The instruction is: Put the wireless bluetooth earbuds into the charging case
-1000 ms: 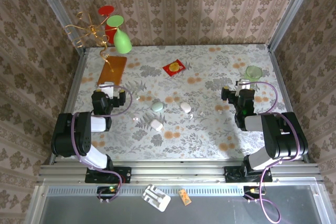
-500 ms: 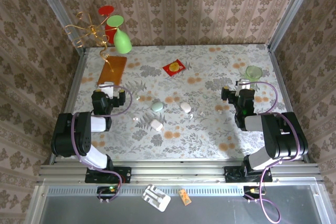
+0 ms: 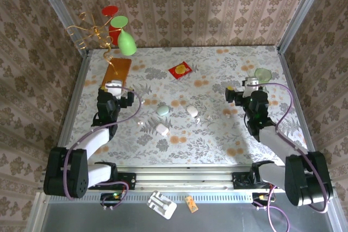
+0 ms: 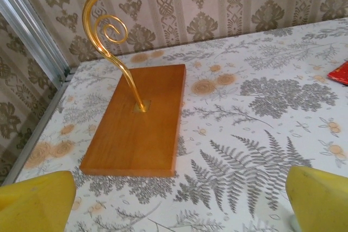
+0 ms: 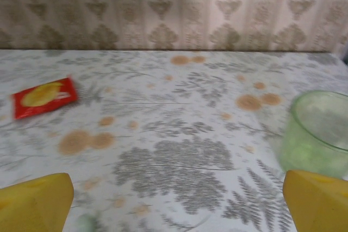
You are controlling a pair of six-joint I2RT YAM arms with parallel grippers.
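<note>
Nothing done yet, by my reading: the earbuds (image 3: 141, 123) lie as tiny white specks loose on the desk (image 3: 217, 145) between the arms, near the mint case (image 3: 162, 110), the white oval case (image 3: 192, 111) and the squarer white case (image 3: 161, 129). I can't tell whether any lid is open. My left claw (image 3: 114, 86) hangs spread wide and empty by the wooden base (image 4: 138, 120), my right claw (image 3: 251, 83) likewise beside the green cup (image 5: 318, 131), so every pick and insertion is left.

even bright light, soft shadows — right wrist view slightly blurred
</note>
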